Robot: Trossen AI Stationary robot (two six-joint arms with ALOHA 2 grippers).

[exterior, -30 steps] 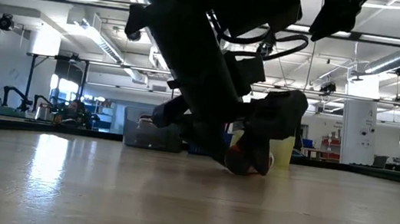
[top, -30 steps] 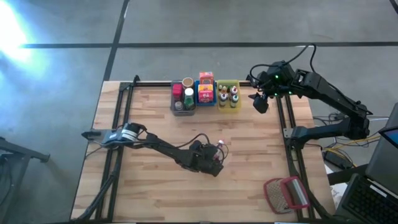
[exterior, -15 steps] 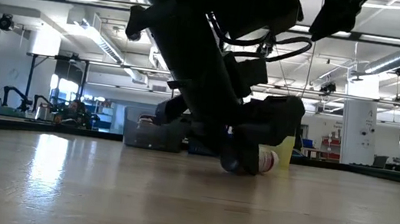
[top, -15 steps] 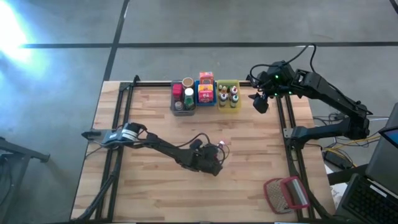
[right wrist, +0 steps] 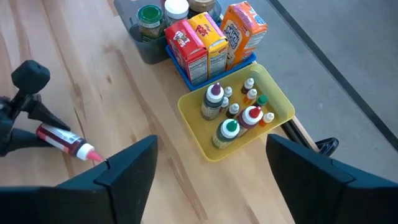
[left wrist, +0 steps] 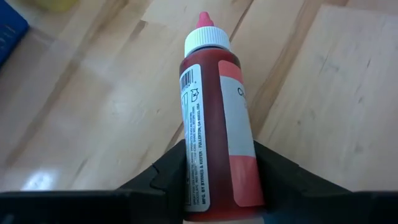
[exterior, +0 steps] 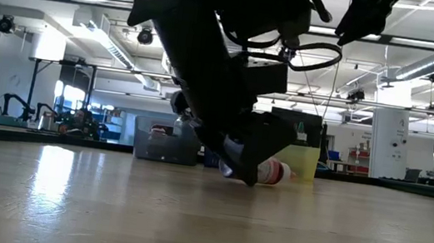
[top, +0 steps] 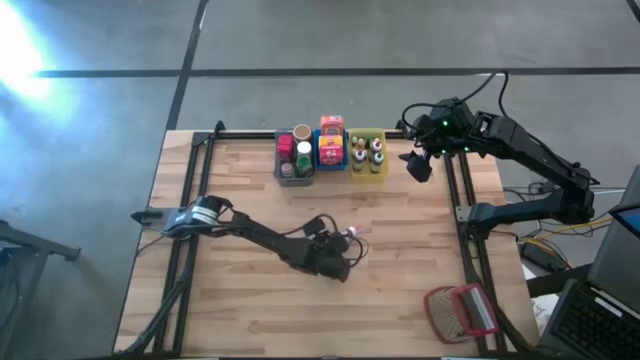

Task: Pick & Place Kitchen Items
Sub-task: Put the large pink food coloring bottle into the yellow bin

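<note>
Red bottle (left wrist: 217, 124) lies on the table (top: 250, 190), clamped between the left tool (left wrist: 217, 186) fingers; right tool (right wrist: 208, 165) spread apart

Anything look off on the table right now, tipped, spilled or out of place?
One thing: a red bottle lies on its side on the table, away from the bins, with the left gripper shut on it. No spill shows. Items in the yellow bin stand upright. The right gripper waits open beside it.
</note>
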